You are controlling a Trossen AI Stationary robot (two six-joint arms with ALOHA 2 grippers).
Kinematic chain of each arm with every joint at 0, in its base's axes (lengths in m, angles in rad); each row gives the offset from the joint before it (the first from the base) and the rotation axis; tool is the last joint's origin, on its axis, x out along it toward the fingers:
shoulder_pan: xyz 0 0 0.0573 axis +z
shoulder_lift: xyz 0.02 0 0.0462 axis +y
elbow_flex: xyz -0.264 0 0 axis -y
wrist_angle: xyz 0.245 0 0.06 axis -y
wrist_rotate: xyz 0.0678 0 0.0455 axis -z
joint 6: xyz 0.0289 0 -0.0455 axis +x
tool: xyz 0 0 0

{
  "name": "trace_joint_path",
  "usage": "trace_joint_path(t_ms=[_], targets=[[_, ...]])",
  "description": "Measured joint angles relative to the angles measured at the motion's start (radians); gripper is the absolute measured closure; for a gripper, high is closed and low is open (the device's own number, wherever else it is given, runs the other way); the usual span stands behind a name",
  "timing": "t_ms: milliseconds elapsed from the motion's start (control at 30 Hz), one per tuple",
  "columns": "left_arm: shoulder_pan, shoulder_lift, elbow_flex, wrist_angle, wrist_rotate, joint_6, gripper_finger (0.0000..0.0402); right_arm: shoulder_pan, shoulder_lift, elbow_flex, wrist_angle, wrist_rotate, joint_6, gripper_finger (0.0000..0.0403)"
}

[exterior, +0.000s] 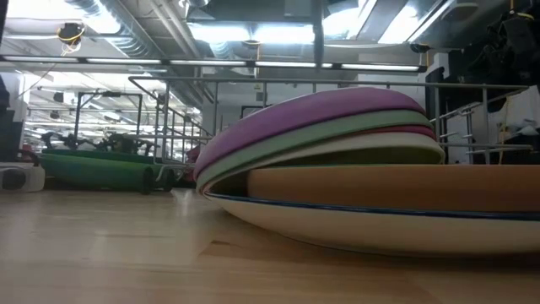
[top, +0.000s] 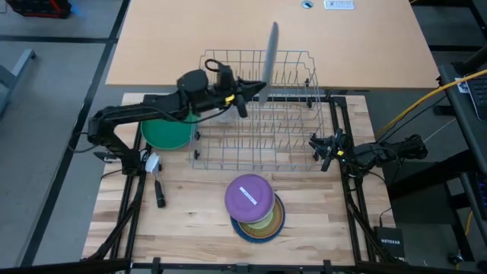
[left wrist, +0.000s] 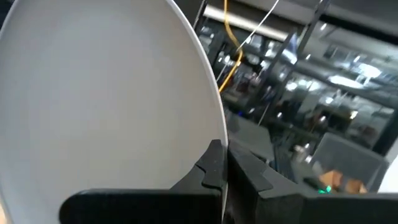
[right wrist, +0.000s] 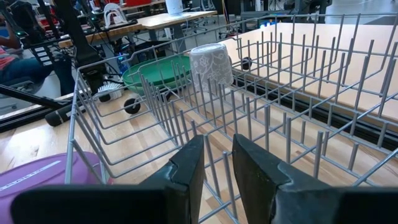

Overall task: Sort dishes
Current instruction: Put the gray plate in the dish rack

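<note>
A grey plate (top: 270,52) is held on its edge by the left gripper (top: 245,93), whose fingers are closed on the lower rim; the plate stands upright above the far side of the wire rack (top: 259,114), in the middle of the desk (top: 190,221). In the left wrist view the plate's pale face (left wrist: 106,99) fills most of the picture, and the fingertips (left wrist: 214,165) pinch its rim.

It seems that the plate is being brought to a slot of the rack. For a good result, the plate should be kept vertical and turned parallel to the wires, then lowered straight between two of them. The grip should be released only when the rim rests on the bottom wires.

A green bowl (top: 167,133) lies at the rack's left side. A stack with a purple plate (top: 249,196) on top waits near the desk's front edge. The right gripper (top: 323,148) rests at the rack's right side, with its fingers slightly apart and holding nothing.
</note>
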Motion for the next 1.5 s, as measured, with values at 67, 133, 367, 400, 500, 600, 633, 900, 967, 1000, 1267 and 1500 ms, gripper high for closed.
trace_joint_path(t_ms=[67,133,367,400,500,600,633,900,967,1000,1267,1500], targets=[[0.0,0.033,0.0,0.07,0.0,-0.002,0.0401,0.0,0.0,0.0,0.001,0.004,-0.003,0.0315],[0.001,0.067,0.0,0.141,0.0,-0.017,0.0401,0.0,0.0,0.0,0.001,0.016,-0.004,0.0315],[0.014,0.191,0.0,0.386,0.003,-0.055,0.0401,0.0,0.0,0.0,0.002,0.02,-0.005,0.0315],[0.018,0.209,0.0,0.421,0.003,-0.068,0.0401,0.0,0.0,-0.001,0.002,0.021,-0.006,0.0315],[0.033,0.262,0.0,0.511,0.003,-0.102,0.0401,0.0,0.0,-0.001,0.002,0.021,-0.006,0.0315],[0.05,0.31,0.0,0.577,0.003,-0.138,0.0401,0.0,0.0,-0.001,0.003,0.022,-0.006,0.0315],[0.057,0.326,0.0,0.596,0.003,-0.146,0.0401,0.0,0.0,-0.001,0.003,0.022,-0.006,0.0315],[0.119,0.445,0.0,0.754,0.0,-0.233,0.0401,0.0,0.0,0.0,0.003,0.023,-0.006,0.0315],[0.135,0.469,0.0,0.773,-0.001,-0.27,0.0401,0.0,0.0,-0.001,0.004,0.023,-0.006,0.0315],[0.144,0.481,0.0,0.788,-0.001,-0.284,0.0401,0.0,0.0,-0.001,0.004,0.023,-0.006,0.0315],[0.19,0.538,0.0,0.837,-0.003,-0.357,0.0401,0.0,0.0,0.0,0.005,0.024,-0.006,0.0315],[0.199,0.544,0.0,0.833,-0.002,-0.346,0.0401,0.0,0.0,0.0,0.005,0.029,-0.006,0.0315]])
